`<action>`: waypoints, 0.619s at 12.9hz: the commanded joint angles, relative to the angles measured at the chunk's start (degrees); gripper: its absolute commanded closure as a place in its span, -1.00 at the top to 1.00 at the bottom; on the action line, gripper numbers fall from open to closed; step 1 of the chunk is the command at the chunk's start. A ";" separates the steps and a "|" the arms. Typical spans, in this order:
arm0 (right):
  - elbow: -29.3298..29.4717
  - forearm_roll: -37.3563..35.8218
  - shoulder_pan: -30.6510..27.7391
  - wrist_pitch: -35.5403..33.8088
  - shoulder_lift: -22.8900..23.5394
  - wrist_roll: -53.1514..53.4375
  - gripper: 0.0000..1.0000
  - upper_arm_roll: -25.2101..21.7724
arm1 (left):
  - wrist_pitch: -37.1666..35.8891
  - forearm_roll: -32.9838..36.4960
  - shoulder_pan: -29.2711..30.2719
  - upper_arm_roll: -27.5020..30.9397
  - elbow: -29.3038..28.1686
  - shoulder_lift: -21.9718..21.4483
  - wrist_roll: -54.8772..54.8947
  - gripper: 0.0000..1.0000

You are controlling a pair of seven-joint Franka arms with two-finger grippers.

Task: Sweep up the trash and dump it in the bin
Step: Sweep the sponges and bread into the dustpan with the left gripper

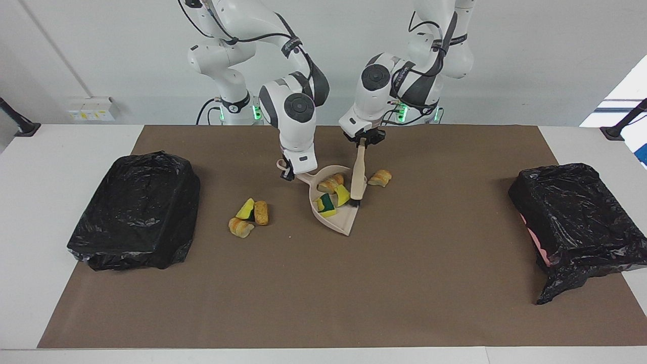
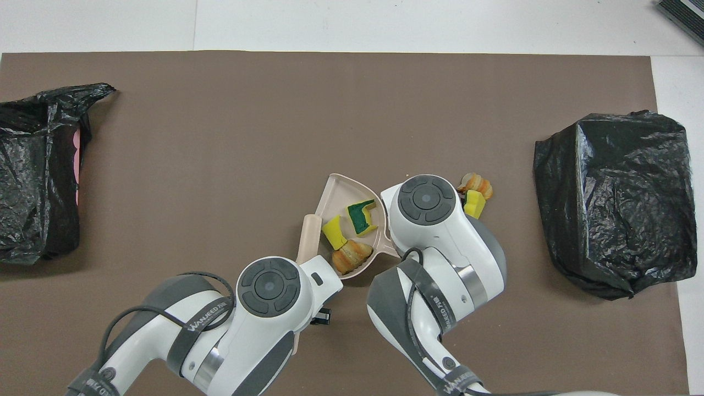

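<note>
Trash [image 1: 331,194] partly in dustpan [image 1: 339,221] mid-mat, toward robots' edge; more loose alongside. Left gripper [image 1: 363,141] pinching brush [image 1: 358,174], right gripper [image 1: 288,172] clamping dustpan handle. Could flick scraps out if swept hard.

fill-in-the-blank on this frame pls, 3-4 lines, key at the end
1. The right claw grips the handle of the ____.
2. The left claw holds a brush whose bristles rest at the dustpan's ____.
3. Scraps lying inside the dustpan: ____.
4. The three-scrap pile on the mat lies toward the ____ arm's end of the table.

Missing words: dustpan; edge; three; right
</note>
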 commanded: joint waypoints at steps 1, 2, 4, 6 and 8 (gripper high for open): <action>-1.83 -5.03 -0.09 0.84 -1.74 -1.35 -1.00 0.27 | -6.51 -0.76 -0.20 0.79 -1.27 -3.63 -8.64 -1.00; -1.75 -5.13 -0.09 0.93 -1.83 -2.75 -1.00 0.27 | -7.22 -0.67 -0.11 0.79 -1.62 -4.16 -11.73 -1.00; -1.66 -5.22 -0.36 0.49 -3.84 -6.35 -1.00 0.27 | -8.36 -0.49 -0.02 0.79 -3.63 -5.64 -16.30 -1.00; -2.18 -5.40 0.08 0.75 -4.55 -12.58 -1.00 0.36 | -7.58 -0.23 -0.11 0.79 -5.75 -7.06 -22.80 -1.00; -3.85 -5.31 0.26 2.15 -5.25 -14.19 -1.00 0.53 | -6.10 -0.23 -0.11 0.70 -9.25 -9.25 -26.51 -1.00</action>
